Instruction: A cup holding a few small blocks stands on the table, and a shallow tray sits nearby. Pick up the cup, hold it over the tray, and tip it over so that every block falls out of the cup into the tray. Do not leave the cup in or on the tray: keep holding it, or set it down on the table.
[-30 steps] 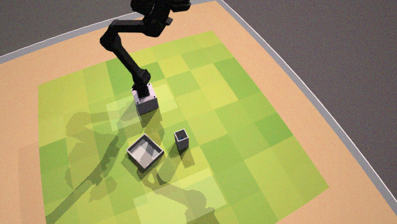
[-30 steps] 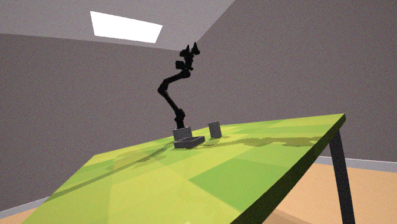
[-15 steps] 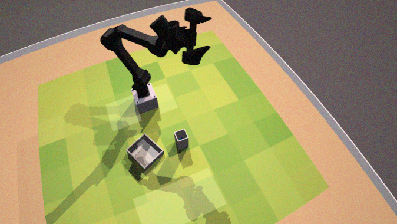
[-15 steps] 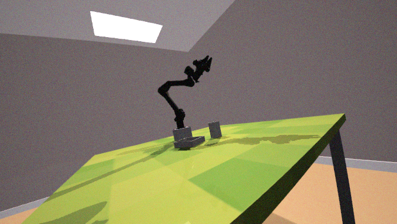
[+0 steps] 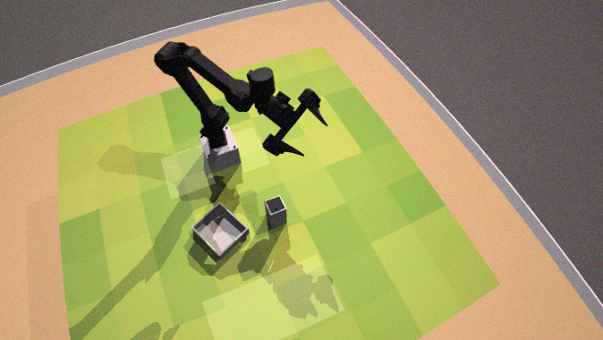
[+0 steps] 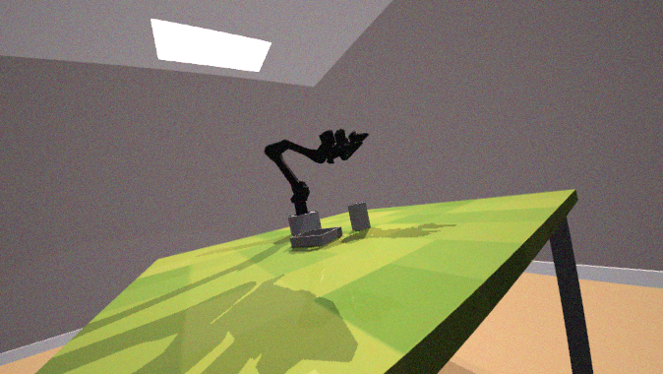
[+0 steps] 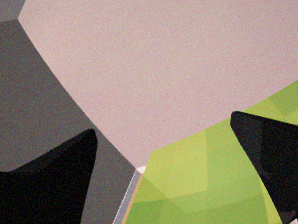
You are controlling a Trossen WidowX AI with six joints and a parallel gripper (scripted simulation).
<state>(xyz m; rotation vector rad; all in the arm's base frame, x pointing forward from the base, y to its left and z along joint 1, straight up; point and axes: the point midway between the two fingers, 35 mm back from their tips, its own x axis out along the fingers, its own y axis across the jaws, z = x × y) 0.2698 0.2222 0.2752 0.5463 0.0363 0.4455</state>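
One upright cup (image 5: 276,217) (image 6: 359,217) is standing on the worktop (image 5: 358,192) (image 6: 443,246) (image 7: 180,180), just right of the tray (image 5: 220,256) (image 6: 315,239), looking light, stiff and probably smooth-sided. The hand (image 5: 316,140) (image 6: 361,139) (image 7: 165,127) is hovering empty, fingers wide apart; opposite outer walls are offering the best grip, kept level lest blocks (image 5: 276,210) spill.

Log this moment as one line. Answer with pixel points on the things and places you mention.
gripper (image 5: 316,140) (image 6: 358,143) (image 7: 165,127): open, raised | cup (image 5: 276,217) (image 6: 359,217): upright on table, blue inside | tray (image 5: 233,244) (image 6: 315,240): beside cup, no blocks seen

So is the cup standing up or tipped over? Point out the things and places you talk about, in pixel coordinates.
Upright: the cup (image 5: 276,219) (image 6: 359,217) stands on the table (image 5: 358,188) (image 6: 443,256), its open top facing up in the top view, with something blue inside.
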